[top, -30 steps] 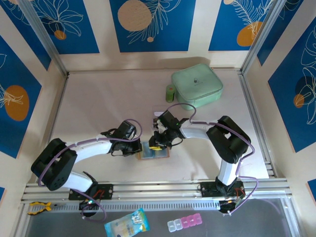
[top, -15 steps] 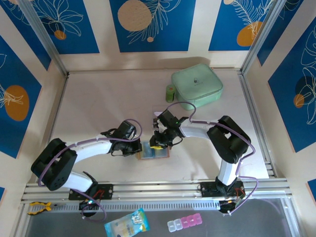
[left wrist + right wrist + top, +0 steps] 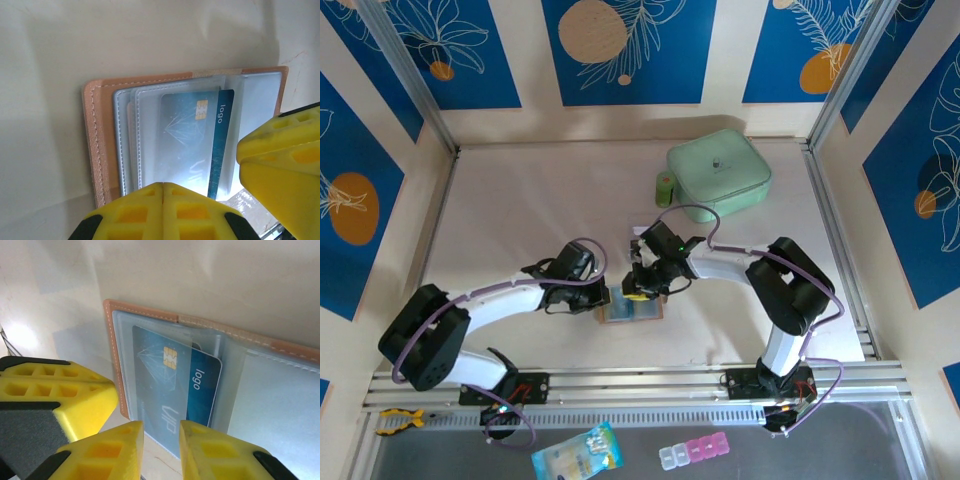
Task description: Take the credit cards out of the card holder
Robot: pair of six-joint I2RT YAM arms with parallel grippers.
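A blue credit card [image 3: 170, 385] sits in a clear sleeve of the card holder [image 3: 97, 145]. Its dark blue band pokes out past the sleeve's edge and carries the word "logo" in white. On the paler, sleeved part there is a gold chip, a fine-line diamond drawing and large faint letters reading "VIP". A dark corner shows just behind the card's top edge, too little to name. The holder lies spread open and flat on the pale table [image 3: 520, 200], with a stitched tan leather border around stacked clear pockets. It is near the table's front, between the two arms. The left gripper [image 3: 162, 210] is clenched, its yellow fingers pressed together with no gap and their tips at the holder's edge by the sleeves. The right gripper [image 3: 161, 450] is released. Its jaws stand a little apart, and the gap lies over the card's near edge. The card lies flat and is not clamped between the fingers. From the top camera the two grippers meet over the holder, almost touching. Well behind them, at the back of the table, lies a mint-green zip pouch [image 3: 720, 172] with a small dark mark at its centre, too small to read. A small green cylinder [image 3: 665, 188] stands just beside its left side. On the dark strip in front of the arm bases lie a light-blue printed packet [image 3: 575, 452], its print illegible, and a pill organiser [image 3: 692, 452] with clear and pink compartments.
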